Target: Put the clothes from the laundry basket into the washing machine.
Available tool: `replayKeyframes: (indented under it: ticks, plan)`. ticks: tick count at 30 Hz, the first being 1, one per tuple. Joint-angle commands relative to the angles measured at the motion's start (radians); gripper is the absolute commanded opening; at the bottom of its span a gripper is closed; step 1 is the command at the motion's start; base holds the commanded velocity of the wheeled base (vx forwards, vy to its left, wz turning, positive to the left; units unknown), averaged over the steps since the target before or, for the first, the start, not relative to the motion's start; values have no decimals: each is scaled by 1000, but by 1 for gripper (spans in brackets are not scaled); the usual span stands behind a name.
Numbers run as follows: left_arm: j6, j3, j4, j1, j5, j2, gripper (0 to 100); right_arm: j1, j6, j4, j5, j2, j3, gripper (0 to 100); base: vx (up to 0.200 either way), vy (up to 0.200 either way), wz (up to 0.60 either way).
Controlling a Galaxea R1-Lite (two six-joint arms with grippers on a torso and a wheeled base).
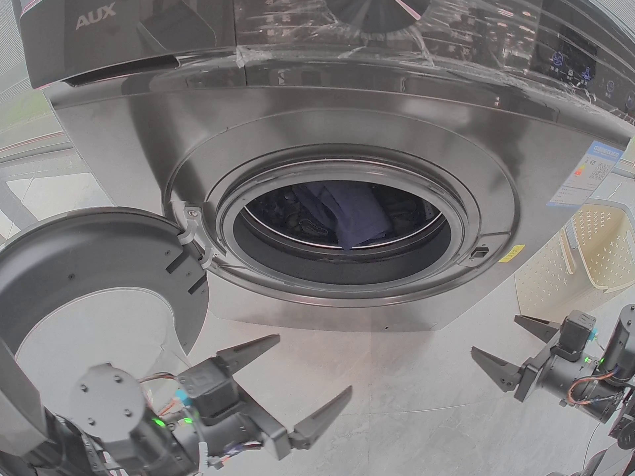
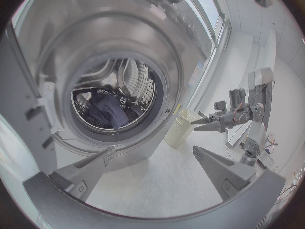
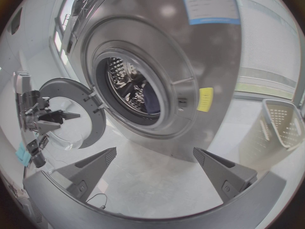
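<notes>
The grey washing machine (image 1: 344, 120) stands before me with its round door (image 1: 79, 266) swung wide to the left. Dark blue clothes (image 1: 350, 214) lie inside the drum, also seen as a dark heap (image 2: 106, 110) and a blue patch (image 3: 152, 99). A cream laundry basket (image 1: 589, 259) stands on the floor to the machine's right (image 3: 281, 128) (image 2: 181, 126). My left gripper (image 1: 311, 371) hangs open and empty low in front of the door. My right gripper (image 1: 506, 345) is open and empty near the basket.
Pale tiled floor (image 1: 397, 391) stretches in front of the machine between the two arms. The open door takes up the space at the lower left. A yellow sticker (image 1: 511, 253) marks the machine's front beside the door latch.
</notes>
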Motion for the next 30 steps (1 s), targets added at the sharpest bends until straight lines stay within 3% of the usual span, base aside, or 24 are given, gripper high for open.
replayKeyframes:
  ticks: [1, 8, 15, 20, 25, 30]
  plan:
    - [12, 160, -6, 81, 13, -279, 100, -61, 2, 184, -118, -292, 15, 100, 0, 0, 0]
    - [27, 160, 182, 93, 37, -523, 100, -108, -10, 430, -120, -551, 15, 100, -171, 0, 0]
    - [27, 160, 429, 216, 23, -771, 100, -191, -16, 721, -114, -831, 9, 100, -57, 0, 0]
    - [32, 160, 567, 332, 25, -882, 100, -279, -19, 784, -112, -931, 5, 100, -40, 0, 0]
    - [16, 160, 702, 449, 22, -1027, 100, -352, -19, 793, -109, -1000, 14, 100, -120, 0, 0]
    - [18, 160, 879, 543, 9, -1195, 100, -369, -17, 842, -105, -1080, 14, 100, -80, 0, 0]
